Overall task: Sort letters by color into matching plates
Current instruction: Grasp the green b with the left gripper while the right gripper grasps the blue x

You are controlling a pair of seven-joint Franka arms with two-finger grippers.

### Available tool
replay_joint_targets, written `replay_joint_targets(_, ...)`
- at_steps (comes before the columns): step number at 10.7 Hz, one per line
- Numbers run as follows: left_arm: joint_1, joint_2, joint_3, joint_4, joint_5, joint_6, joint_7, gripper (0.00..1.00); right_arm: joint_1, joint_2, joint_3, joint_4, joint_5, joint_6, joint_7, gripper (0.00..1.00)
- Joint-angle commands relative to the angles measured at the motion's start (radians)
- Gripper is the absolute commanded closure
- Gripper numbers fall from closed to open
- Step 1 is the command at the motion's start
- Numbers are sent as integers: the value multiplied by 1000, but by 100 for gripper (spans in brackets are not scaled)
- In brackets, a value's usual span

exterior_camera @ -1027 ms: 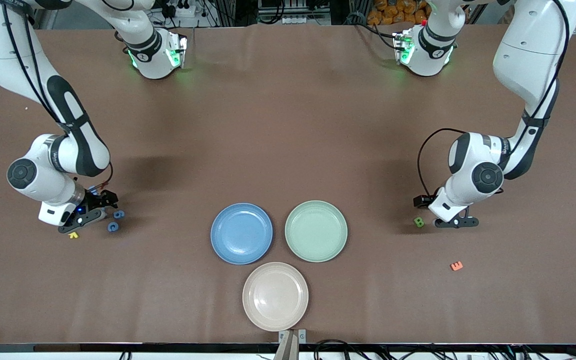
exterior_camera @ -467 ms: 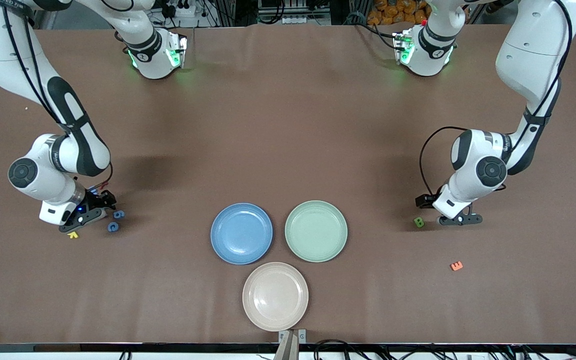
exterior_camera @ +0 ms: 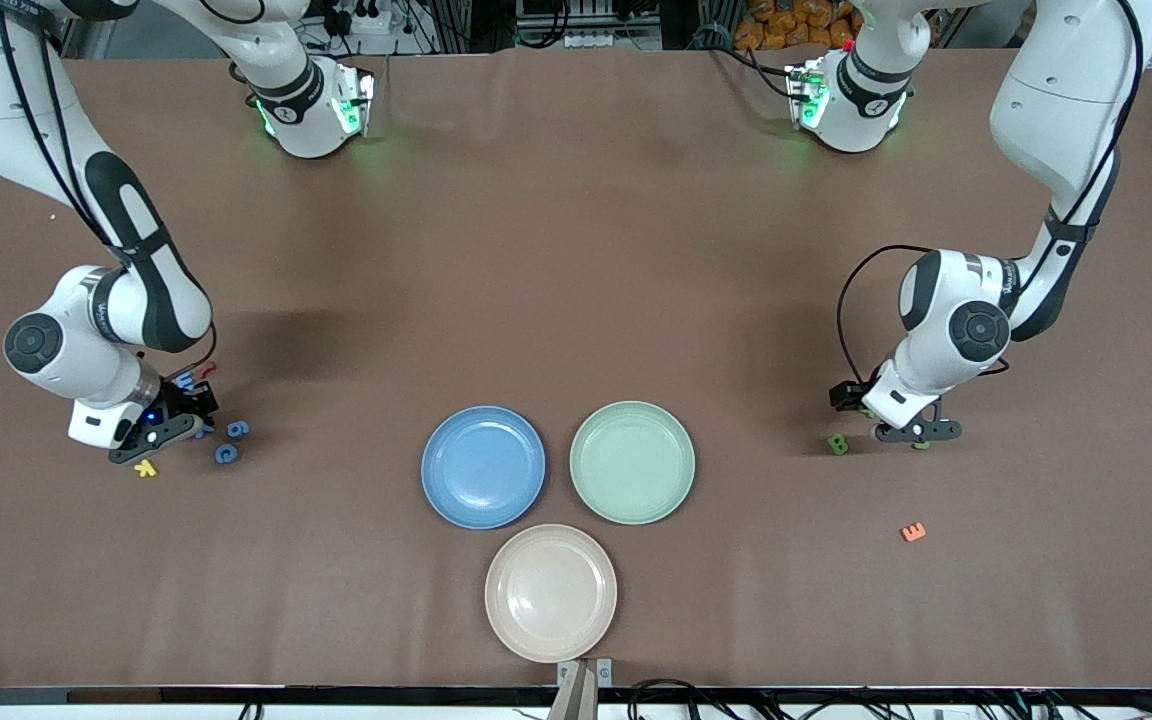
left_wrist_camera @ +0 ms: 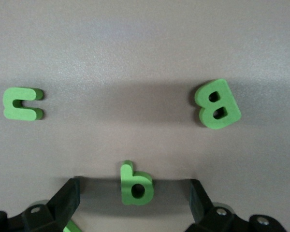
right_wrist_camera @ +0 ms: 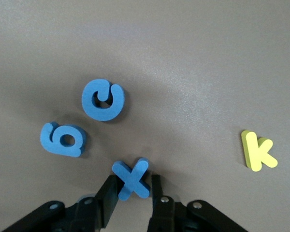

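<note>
The blue plate and the pale green plate lie side by side mid-table. My right gripper is low at the right arm's end, shut on a blue x. A blue 6 and a blue C lie beside it. My left gripper is open, low at the left arm's end, with a green b between its fingers, untouched. A green B and a green n lie close by.
A beige plate lies nearer the front camera than the two plates. A yellow k lies by the right gripper. An orange E lies nearer the camera than the left gripper. A red piece shows beside the right wrist.
The right gripper has shifted a little toward the table's end. The left gripper has moved slightly away from the front camera, uncovering a green piece beneath it.
</note>
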Motion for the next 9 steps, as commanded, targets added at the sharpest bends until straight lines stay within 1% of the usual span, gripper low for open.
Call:
replay_joint_targets(1,3,-32,-6,-34,29,13,-25,0,-20,7,10,-9,-3,35,-21,67)
replay_joint_targets(2,6,-36,-6,-34,19,13,-39,73,-19,12,10,-9,-1,40,-20,67)
replay_joint_targets(3,8,-44,-6,-34,15,13,-97,100,-17,13,10,-9,-1,43,-20,67)
replay_joint_targets(6,2,-41,-6,-27,16,13,-131,100,-12,24,10,-9,-1,53,-20,75)
replay_joint_targets(9,2,-42,-6,-20,15,13,-133,100,-8,33,10,-9,-1,59,-20,80)
